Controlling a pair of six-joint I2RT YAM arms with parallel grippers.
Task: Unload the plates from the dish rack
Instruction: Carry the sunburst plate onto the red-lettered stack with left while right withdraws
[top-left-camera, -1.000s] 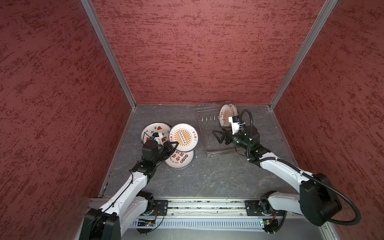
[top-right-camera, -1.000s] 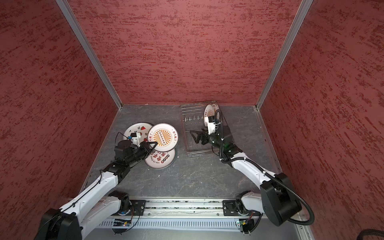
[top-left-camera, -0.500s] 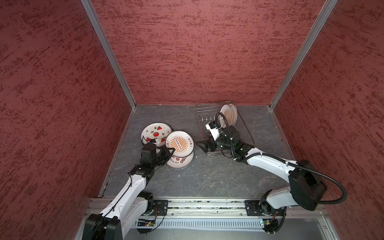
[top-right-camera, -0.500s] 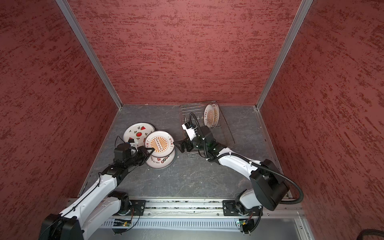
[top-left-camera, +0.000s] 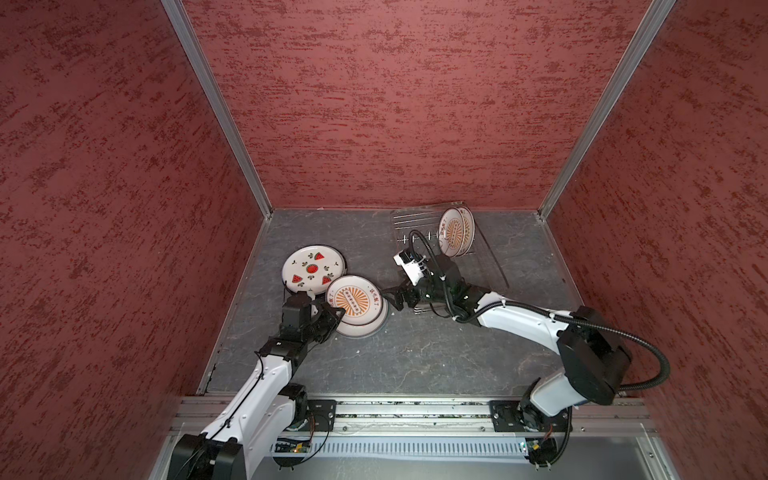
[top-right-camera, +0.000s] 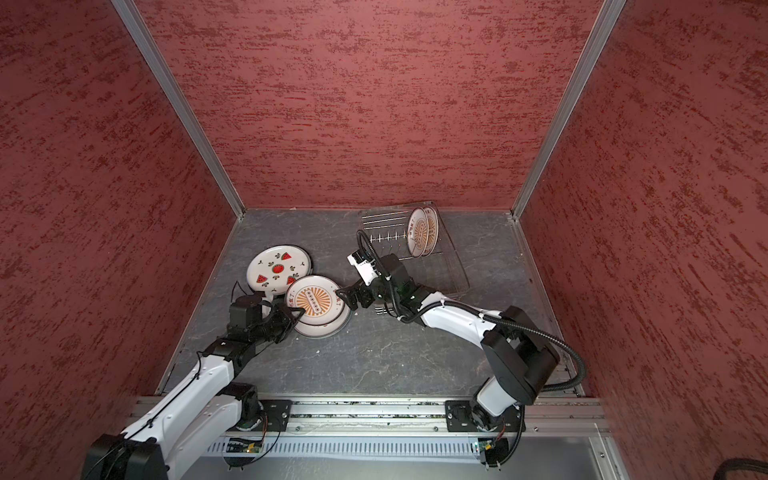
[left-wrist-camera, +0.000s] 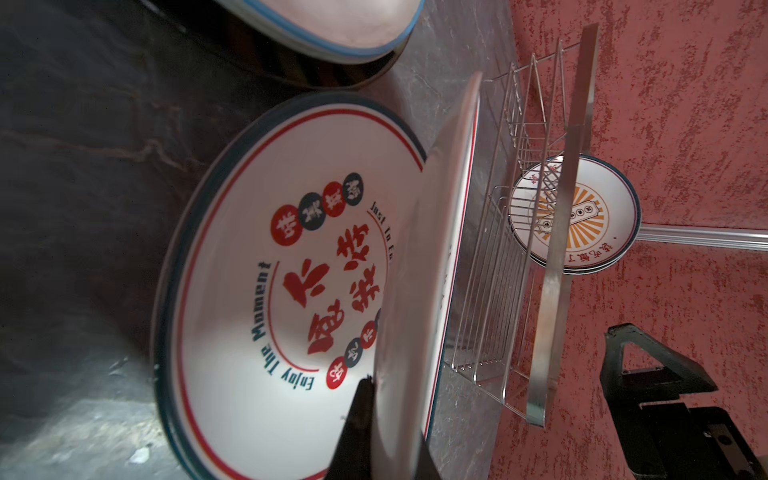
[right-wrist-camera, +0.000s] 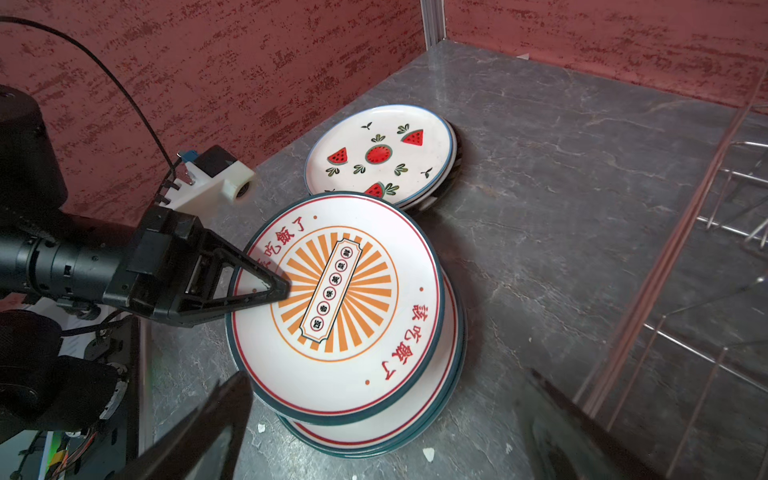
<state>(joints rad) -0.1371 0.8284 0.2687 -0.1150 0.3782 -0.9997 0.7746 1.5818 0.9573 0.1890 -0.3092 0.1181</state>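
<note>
Pinching the sunburst plate (right-wrist-camera: 345, 316), left end effector (right-wrist-camera: 279, 291) (lower finger hidden beneath it); right end effector (top-left-camera: 391, 299) wide, empty

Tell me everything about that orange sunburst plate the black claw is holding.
The sunburst plate is round, glossy white, ceramic-looking, with orange rays, red characters, a red ring and a dark teal rim. The left gripper pinches its edge. It is tilted, face up, over a stack of similar plates; whether it touches them is unclear.
</note>
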